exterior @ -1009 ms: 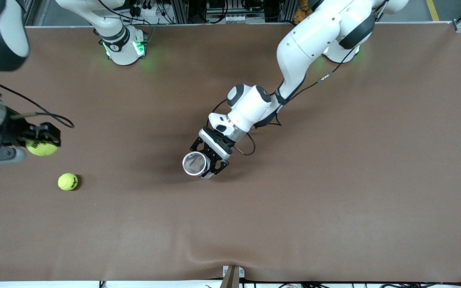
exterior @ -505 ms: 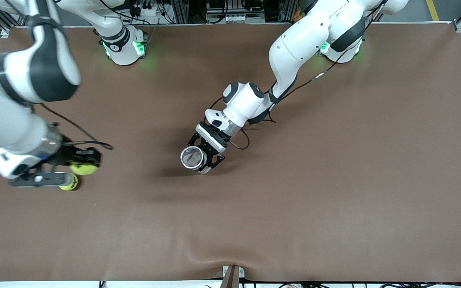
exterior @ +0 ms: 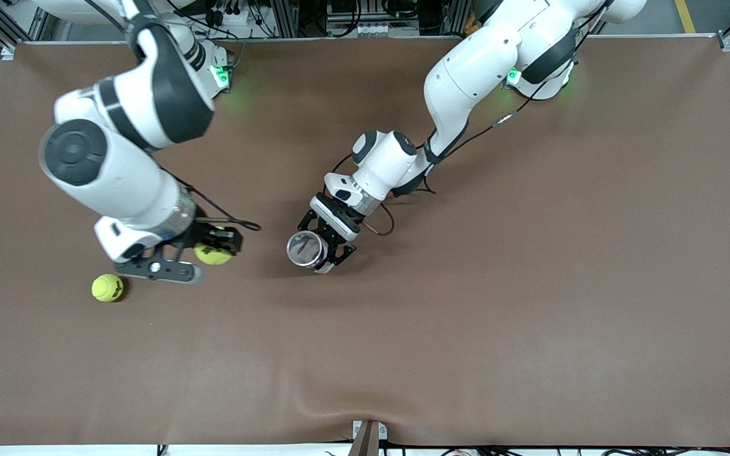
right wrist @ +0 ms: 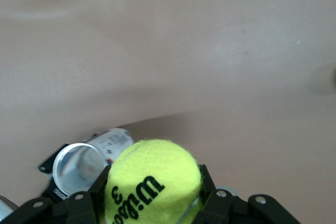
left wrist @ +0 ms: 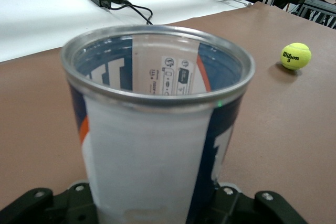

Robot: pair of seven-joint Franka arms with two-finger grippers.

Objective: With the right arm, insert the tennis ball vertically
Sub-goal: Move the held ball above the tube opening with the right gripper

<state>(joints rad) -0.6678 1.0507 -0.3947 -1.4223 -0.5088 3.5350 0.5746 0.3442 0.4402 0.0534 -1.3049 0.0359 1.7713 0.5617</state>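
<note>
Right claw (exterior: 216, 248) swings its gripped tennis ball (exterior: 212, 254) toward the can (exterior: 305, 249), which left claw (exterior: 327, 248) clamps upright.

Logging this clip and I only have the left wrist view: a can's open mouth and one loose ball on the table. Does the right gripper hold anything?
Observer: Yes. The right gripper is shut on a tennis ball, above the table.
Operator: Is that the ball I see?
Observer: No. The loose ball lies on the table, toward the right arm's end.
Operator: Who holds the can?
Observer: The left gripper grips the can, mouth up.
</note>
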